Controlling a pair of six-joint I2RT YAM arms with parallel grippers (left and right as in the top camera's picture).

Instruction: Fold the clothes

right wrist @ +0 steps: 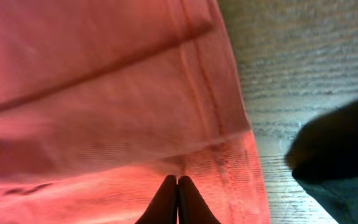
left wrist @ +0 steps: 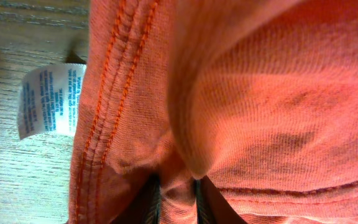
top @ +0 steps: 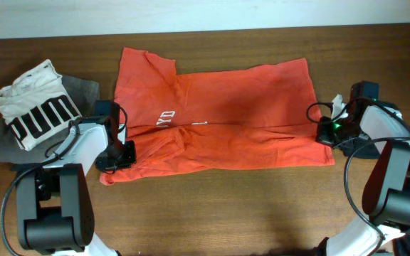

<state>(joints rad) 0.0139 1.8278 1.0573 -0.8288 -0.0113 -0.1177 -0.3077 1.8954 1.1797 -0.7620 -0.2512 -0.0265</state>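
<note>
Orange knit T-shirt (top: 240, 114), stitched hems | left end effector (left wrist: 178, 202) part open around its cloth | right end effector (right wrist: 178, 190) clenched

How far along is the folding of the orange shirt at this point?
Done: the T-shirt lies spread on the table, with one crease across its middle. In hand: the right gripper has jaws shut on one side edge; the left gripper's are part open around cloth at the opposite one. To do: it is at full width, so the sideways folds into a compact bundle remain.

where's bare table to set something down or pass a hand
Free: bare wood between the orange T-shirt and the arm bases; strip behind it. Crowded: left, white PUMA shirt, grey garment, left gripper; right, right gripper.
</note>
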